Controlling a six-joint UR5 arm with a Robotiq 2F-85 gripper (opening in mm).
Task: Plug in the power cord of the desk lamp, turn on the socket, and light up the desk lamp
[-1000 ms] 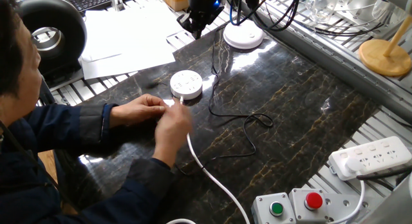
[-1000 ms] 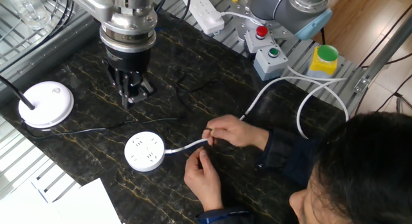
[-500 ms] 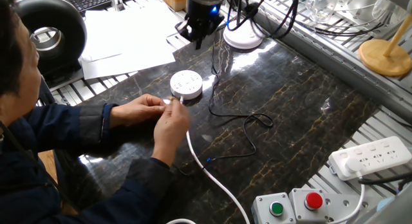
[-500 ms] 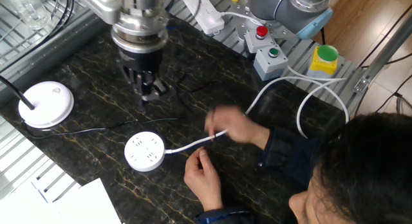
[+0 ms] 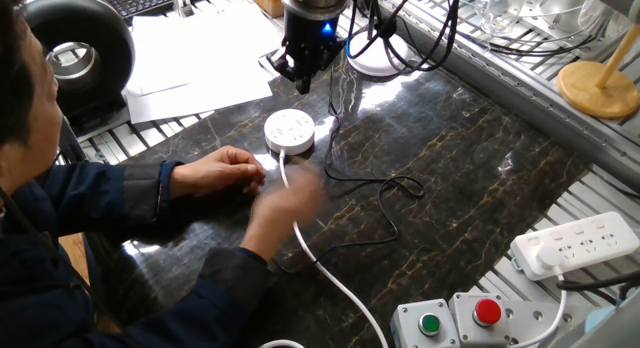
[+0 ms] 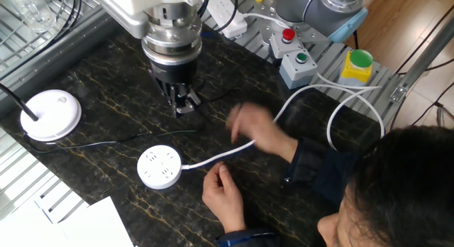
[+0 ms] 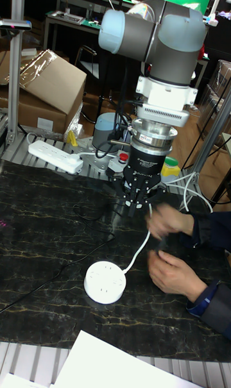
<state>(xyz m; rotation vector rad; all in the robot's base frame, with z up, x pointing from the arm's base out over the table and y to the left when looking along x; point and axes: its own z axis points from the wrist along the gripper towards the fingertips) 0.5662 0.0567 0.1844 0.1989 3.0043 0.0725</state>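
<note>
The socket (image 5: 289,131) (image 6: 159,166) (image 7: 106,282) is a round white puck lying on the dark marble top, with its thick white cable (image 5: 325,273) running toward the person. The desk lamp (image 6: 50,113) (image 5: 372,60) is a white disc base at the table's far end. Its power cord (image 5: 392,188) (image 6: 106,142) is a thin black wire lying in loose loops; I cannot make out the plug. My gripper (image 5: 303,80) (image 6: 183,106) (image 7: 137,204) hangs well above the table, between lamp and socket. Its fingers are together with nothing visible in them.
A person's hands (image 5: 225,171) (image 6: 257,133) hover beside the socket and over the white cable. A white power strip (image 5: 575,243) (image 7: 54,156), a button box (image 5: 455,318) and a round wooden stand (image 5: 600,88) sit at the edges. Papers (image 5: 190,58) lie beyond the socket.
My gripper has travelled from near the lamp base toward the socket and cord loops. The person's hand has left the white cable by the socket and moved away, blurred.
</note>
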